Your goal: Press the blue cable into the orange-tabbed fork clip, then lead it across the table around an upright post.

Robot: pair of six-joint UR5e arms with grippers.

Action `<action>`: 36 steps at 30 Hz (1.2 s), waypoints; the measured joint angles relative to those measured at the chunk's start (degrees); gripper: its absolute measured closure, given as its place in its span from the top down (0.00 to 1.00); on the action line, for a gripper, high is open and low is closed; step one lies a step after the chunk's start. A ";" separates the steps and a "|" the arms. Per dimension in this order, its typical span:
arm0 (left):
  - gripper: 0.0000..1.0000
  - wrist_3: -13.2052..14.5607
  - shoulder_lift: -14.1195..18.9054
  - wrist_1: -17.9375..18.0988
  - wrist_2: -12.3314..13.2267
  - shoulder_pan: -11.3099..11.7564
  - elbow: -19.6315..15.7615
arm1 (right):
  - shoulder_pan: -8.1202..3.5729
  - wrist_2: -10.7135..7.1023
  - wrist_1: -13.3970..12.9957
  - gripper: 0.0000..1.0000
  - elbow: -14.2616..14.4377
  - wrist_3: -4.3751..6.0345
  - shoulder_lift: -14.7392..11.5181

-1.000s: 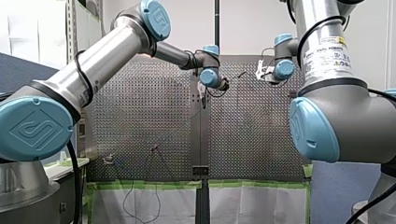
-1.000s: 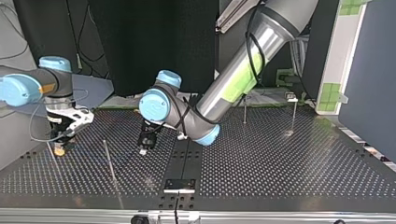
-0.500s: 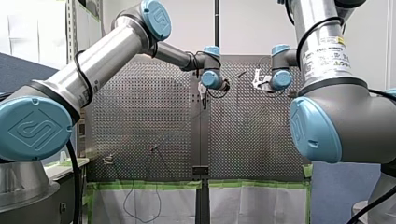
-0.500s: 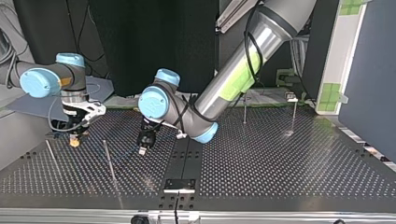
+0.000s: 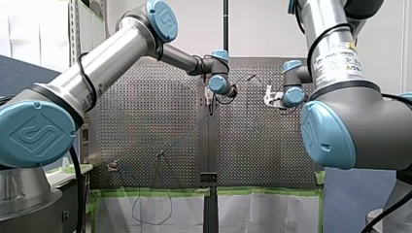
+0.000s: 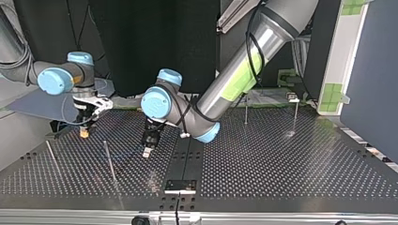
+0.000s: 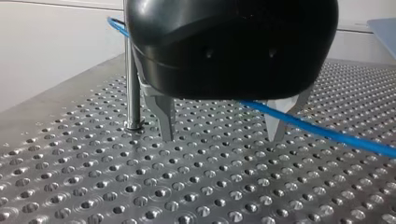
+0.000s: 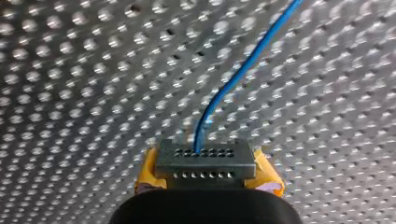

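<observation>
Toward the table's (image 6: 281, 164) left edge in the top view, the right gripper (image 6: 84, 133) hangs just above the surface. It is now further from that edge and nearer the arms' side than a second ago. Its yellow pads (image 8: 145, 177) are clamped on the dark block at the end of the blue cable (image 8: 243, 70), which leads out from between them. Near the table's middle the left gripper (image 7: 221, 138) has barely shifted. Its metal fingers (image 7: 163, 116) stand apart, with an upright post (image 7: 133, 84) just beside one and the cable crossing the other.
</observation>
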 joint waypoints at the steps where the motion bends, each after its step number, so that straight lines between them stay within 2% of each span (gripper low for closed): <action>1: 1.00 0.05 0.00 0.04 -0.18 0.04 -0.01 | -0.04 0.00 -0.52 0.00 0.38 -0.06 0.41; 7: 1.00 0.47 -0.01 0.16 -1.16 0.34 -0.03 | -0.42 -0.09 -3.26 0.00 2.64 -0.77 2.98; 13: 1.00 0.52 -0.02 0.17 -1.23 0.65 -0.04 | -1.68 0.00 -6.41 0.00 4.96 -0.74 6.11; 21: 1.00 0.53 -0.02 0.09 -1.32 0.70 -0.04 | -3.02 1.02 -10.19 0.00 6.03 -0.42 9.80; 26: 1.00 0.53 -0.02 0.03 -1.32 0.66 -0.05 | -3.99 2.18 -12.57 0.00 6.07 0.34 12.16; 32: 1.00 0.47 -0.01 -0.07 -1.34 0.56 -0.05 | -5.35 3.70 -15.57 0.00 6.07 2.45 15.16; 36: 1.00 0.40 -0.02 -0.07 -1.39 0.56 -0.11 | -6.28 4.23 -17.28 0.00 6.07 3.17 17.14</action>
